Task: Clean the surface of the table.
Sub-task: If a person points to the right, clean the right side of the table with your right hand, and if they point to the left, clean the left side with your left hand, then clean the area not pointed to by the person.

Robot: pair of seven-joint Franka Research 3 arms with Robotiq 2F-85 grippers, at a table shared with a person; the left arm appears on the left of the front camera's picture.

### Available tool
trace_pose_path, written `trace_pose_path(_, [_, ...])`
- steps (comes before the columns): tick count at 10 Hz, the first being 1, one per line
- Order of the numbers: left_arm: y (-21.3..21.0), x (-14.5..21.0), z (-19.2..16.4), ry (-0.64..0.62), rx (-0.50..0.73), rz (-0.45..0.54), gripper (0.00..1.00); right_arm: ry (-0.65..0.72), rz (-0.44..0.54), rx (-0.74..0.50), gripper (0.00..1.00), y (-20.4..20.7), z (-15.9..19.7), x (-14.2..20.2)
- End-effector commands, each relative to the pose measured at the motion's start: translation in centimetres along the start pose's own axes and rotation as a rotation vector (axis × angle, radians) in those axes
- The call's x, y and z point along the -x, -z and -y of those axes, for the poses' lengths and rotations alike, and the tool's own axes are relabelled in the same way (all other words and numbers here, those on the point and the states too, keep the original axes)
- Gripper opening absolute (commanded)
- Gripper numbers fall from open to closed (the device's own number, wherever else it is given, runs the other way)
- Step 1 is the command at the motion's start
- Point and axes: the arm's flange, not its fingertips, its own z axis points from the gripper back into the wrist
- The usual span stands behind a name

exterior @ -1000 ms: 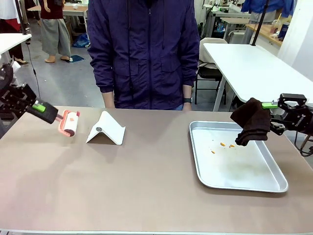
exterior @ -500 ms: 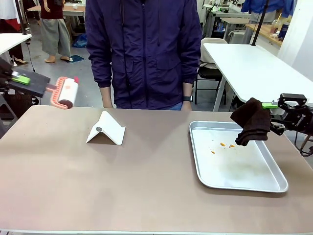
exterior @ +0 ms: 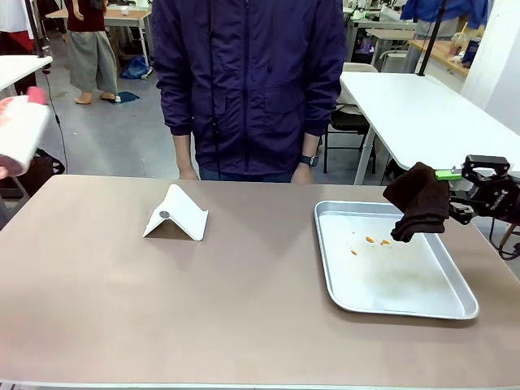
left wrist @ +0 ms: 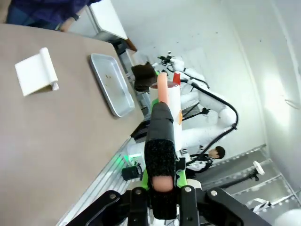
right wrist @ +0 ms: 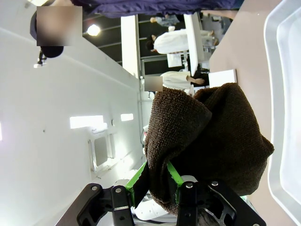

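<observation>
Since half a second ago the lint roller (exterior: 20, 134) has swung up and away from the counter's (exterior: 203, 309) far left corner. It is now a white and pink blur at the picture's left edge, well above the top. In the left wrist view the left gripper (left wrist: 162, 184) is clenched on the roller's black handle, with green pads on both sides. The right gripper (exterior: 449, 193) has not moved. It grasps a dark brown cloth (exterior: 418, 203) that hangs bunched above the far right corner of the metal tray (exterior: 422, 305), clear of its floor. The tray lies near the counter's right edge, with a few orange crumbs (exterior: 374, 240) in its far half. The beige-brown counter spans the front view, and a white folded stand (exterior: 177, 215) rests toward its far left. A person in a dark blue jacket (exterior: 248, 81) stands at the far edge, arms down. Behind, at right, is a white table (exterior: 422, 114).
</observation>
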Motion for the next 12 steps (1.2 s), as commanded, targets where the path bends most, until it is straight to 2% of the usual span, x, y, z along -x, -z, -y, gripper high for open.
trace_pose_path(1, [-0.9, 3.7, -1.9, -0.05, 0.062, 0.01, 0.22, -0.007, -0.017, -0.009, 0.0, -0.1, -0.5, 0.3])
trace_pose_path(3, [-1.2, 7.0, -3.7, -0.086, 0.089, 0.008, 0.22, -0.007, -0.017, -0.009, 0.0, -0.1, -0.5, 0.3])
trace_pose_path(4, [-1.2, 4.5, -1.7, -0.063, 0.054, 0.015, 0.22, -0.007, -0.017, -0.009, 0.0, -0.1, -0.5, 0.3])
trace_pose_path(12, [-1.2, 4.5, -1.7, -0.063, 0.054, 0.015, 0.22, -0.007, -0.017, -0.009, 0.0, -0.1, -0.5, 0.3])
